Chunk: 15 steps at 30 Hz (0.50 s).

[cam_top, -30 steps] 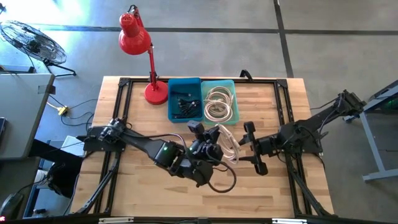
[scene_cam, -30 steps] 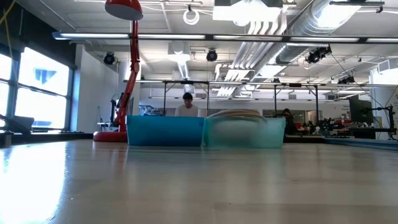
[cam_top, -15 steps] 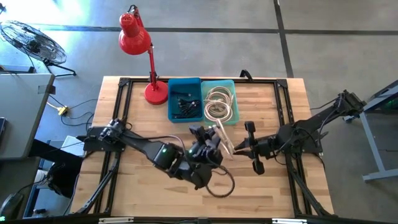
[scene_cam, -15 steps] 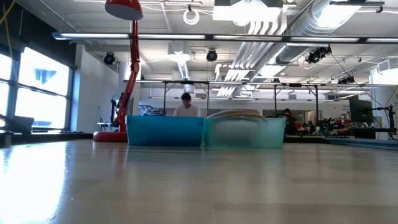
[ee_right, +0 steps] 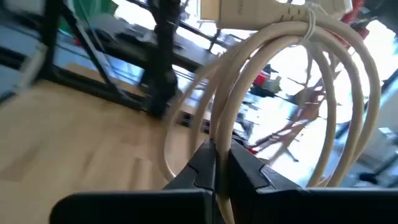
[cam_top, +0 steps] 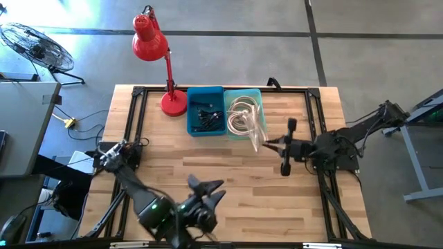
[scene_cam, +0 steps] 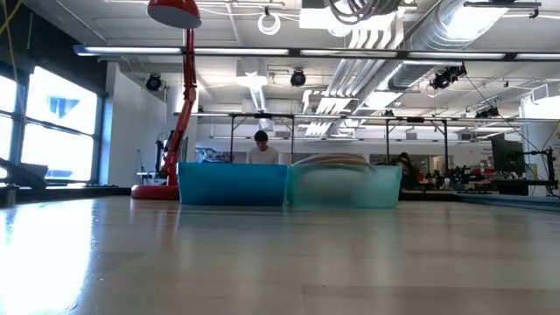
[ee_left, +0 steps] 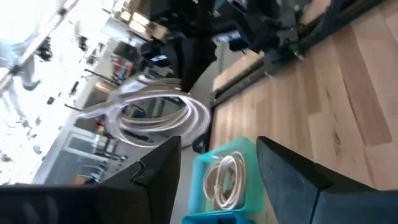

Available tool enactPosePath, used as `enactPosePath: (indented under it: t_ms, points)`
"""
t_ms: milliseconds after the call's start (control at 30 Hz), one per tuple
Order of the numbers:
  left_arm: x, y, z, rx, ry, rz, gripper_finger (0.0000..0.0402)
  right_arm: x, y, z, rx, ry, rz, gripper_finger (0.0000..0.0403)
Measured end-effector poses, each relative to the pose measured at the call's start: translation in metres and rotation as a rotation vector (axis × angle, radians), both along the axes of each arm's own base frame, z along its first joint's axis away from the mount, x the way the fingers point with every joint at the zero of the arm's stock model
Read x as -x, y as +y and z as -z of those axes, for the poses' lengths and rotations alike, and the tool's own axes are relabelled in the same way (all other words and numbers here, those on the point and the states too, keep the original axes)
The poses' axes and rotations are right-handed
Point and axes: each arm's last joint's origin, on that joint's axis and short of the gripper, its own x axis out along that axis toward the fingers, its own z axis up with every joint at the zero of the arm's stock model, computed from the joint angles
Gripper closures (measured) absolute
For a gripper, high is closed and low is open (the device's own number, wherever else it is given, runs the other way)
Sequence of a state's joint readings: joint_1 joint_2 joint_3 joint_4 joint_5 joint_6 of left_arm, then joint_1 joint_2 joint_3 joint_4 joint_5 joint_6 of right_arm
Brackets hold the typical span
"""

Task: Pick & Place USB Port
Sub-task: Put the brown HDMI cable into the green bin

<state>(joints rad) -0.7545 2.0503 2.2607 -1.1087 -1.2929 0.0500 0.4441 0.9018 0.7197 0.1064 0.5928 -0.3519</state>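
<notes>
A coiled white USB cable [cam_top: 255, 130] hangs in the air just beside the near right corner of the teal bin [cam_top: 243, 104], with my right gripper [cam_top: 267, 144] shut on it. The right wrist view shows its loops [ee_right: 292, 74] up close. Inside the teal bin lie more white cable coils [cam_top: 242, 117]. My left gripper [cam_top: 206, 187] stands open near the table's front edge, holding nothing. In its wrist view the coil [ee_left: 158, 112] shows far off, beyond the open fingers. My right gripper pinches a single strand of the coil [ee_right: 219, 127] between its two fingers, at one side of the loop. The fingers lie about level and come from the table's right. The coil is lifted clear of the table and sticks out beyond the fingertips.
A blue bin [cam_top: 205, 111] with dark small parts stands left of the teal one. A red desk lamp [cam_top: 154, 48] stands at the far left corner. In the low view both bins [scene_cam: 289, 185] stand at the table's far side, with bare wood in front.
My right gripper has shut on the coil and carried it toward the far side, to the teal bin. My left gripper has opened, let the coil go, and drawn back toward the table's near edge and left.
</notes>
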Motion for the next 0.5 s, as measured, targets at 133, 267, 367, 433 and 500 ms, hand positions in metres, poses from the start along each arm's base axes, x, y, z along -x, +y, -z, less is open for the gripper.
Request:
enactPosePath:
  t_ms: [133,267,367,433,500]
  points:
    - [0.017,-0.018,-0.001,-0.026,-0.035,0.025,0.02,0.005,-0.014,-0.005,0.055,-0.007,0.102,0.0395]
    - [0.028,-0.029,-0.003,-0.029,-0.057,0.047,0.02,0.002,-0.034,-0.009,0.055,-0.017,0.111,0.0395]
    - [0.035,-0.034,-0.004,-0.076,-0.087,0.028,0.02,-0.004,-0.053,-0.01,0.042,0.03,0.135,0.0395]
    - [0.037,-0.035,-0.006,-0.101,-0.111,0.007,0.02,-0.009,-0.069,-0.008,0.011,0.081,0.177,0.0395]
    - [0.038,-0.035,-0.006,-0.115,-0.118,-0.003,0.0199,-0.015,-0.085,0.001,-0.034,0.156,0.205,0.0395]
